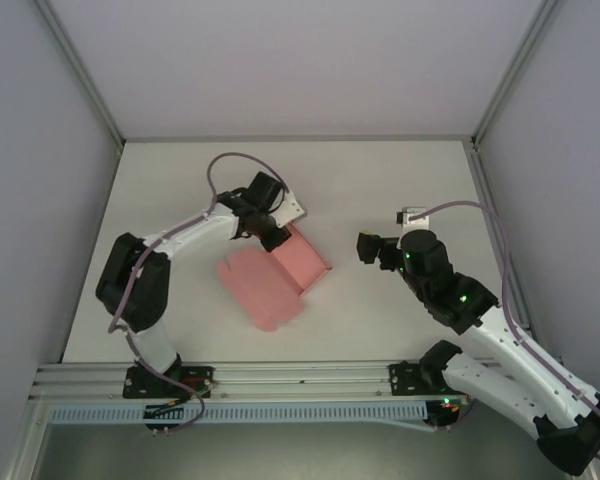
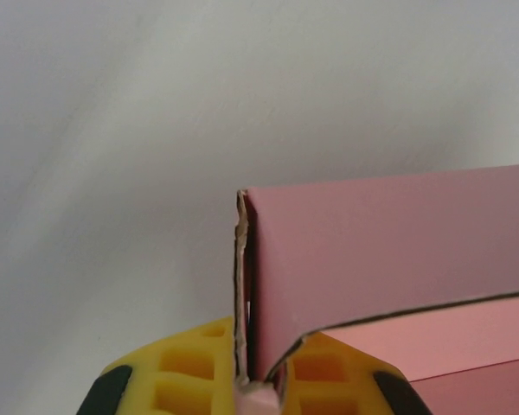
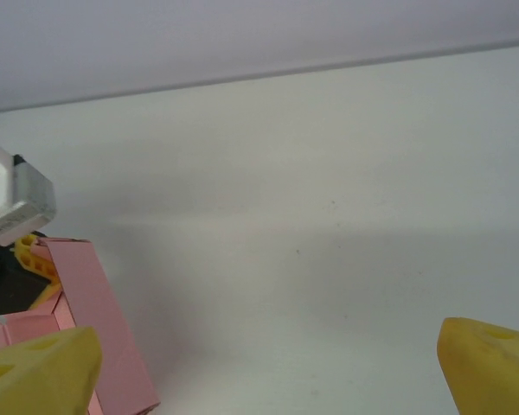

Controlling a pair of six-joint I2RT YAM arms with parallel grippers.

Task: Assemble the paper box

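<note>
Left pincer [image 1: 272, 236]: pressed together on the far end of a raised panel of the paper box [image 1: 268, 282]. In the left wrist view the pincer [image 2: 259, 385] is seen with its yellow pads [image 2: 186, 376] closed on a thin, slightly ragged card edge that stands upright between them.

Right pincer [image 1: 366, 247]: spread wide, nothing held or touched. It is held above bare table to the right of the box and well apart from it. In the right wrist view the pincer [image 3: 264, 367] is seen with its two yellow fingertips [image 3: 491, 363] at opposite lower corners, with bare table between them.

Table [image 1: 380, 180]: white, plain.

Paper box: pale pink, partly folded, placed left of the table's centre, between the two arms and nearer the left one. In the top view its long axis appears to run diagonally, from far-left to near-right. The left part lies flat on the table. The right part is folded up along a crease that runs from far-left to near-right.

In the left wrist view the box [image 2: 389, 251] is seen as a wall running off to the right from the pinched corner, with lighter pink panels below it. In the right wrist view the box [image 3: 99, 333] is seen at the lower left as a long narrow strip.
</note>
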